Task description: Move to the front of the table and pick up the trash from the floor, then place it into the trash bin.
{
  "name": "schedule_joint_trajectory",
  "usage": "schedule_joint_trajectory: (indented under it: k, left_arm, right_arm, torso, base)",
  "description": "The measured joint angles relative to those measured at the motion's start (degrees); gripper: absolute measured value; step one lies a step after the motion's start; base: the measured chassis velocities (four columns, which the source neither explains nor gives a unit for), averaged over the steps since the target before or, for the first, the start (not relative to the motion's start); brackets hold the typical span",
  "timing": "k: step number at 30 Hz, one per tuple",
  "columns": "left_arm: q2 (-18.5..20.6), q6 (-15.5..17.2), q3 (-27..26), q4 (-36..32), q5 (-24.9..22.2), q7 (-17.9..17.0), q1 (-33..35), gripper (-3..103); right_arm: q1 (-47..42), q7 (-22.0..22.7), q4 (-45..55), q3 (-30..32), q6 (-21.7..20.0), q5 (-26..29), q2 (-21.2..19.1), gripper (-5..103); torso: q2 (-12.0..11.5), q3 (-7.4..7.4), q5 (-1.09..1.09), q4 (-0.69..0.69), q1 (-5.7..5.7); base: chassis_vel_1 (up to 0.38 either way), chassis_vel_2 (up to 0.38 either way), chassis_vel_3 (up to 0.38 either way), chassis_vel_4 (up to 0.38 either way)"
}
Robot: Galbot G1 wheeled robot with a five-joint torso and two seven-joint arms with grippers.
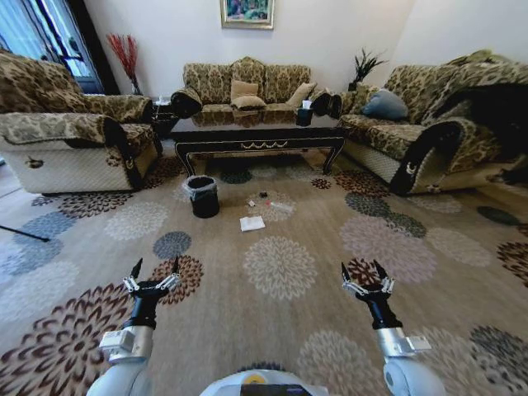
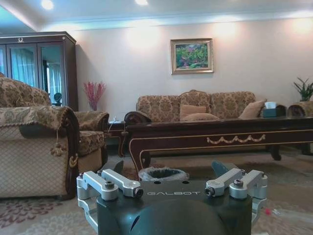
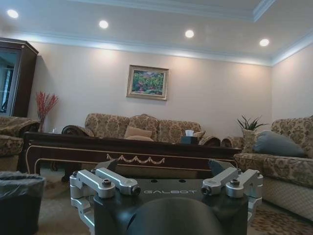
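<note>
Long dark table [image 1: 258,136] running left to right, lined black trash bin [image 1: 202,196] before its left end, contents hidden, white paper [image 1: 252,223] and bottle [image 1: 279,209] beside it on the carpet, left gripper [image 1: 155,268] and right gripper [image 1: 365,271] low, fingers spread wide

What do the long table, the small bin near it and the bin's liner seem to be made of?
The table looks like dark wood with a glossy finish: its top reflects light. The bin seems to be black plastic, though metal is possible. Its liner looks like thin clear plastic film, crinkled over the rim.
</note>
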Motion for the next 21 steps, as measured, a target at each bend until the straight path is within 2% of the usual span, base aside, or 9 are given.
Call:
schedule_joint_trajectory:
  k: [10, 21]
  left_arm:
    - [-0.13, -0.36, -1.07, -1.25, -0.13, 0.00, 1.47, 100]
    - [-0.14, -1.09, -1.72, -1.72, -0.20, -0.04, 2.42, 100]
  right_arm:
    - [0.65, 0.03, -0.42, -0.65, -0.04, 0.19, 0.27, 100]
    - [0.76, -0.02, -0.75, -1.00, 0.27, -0.52, 0.99, 100]
  torso:
    - [0.06, 0.02, -0.02, -0.02, 0.01]
    - [0.11, 0.06, -0.01, -0.01, 0.00]
  base:
    - [-0.332, 0.318, 0.328, -0.320]
    - [-0.260, 0.278, 0.257, -0.267]
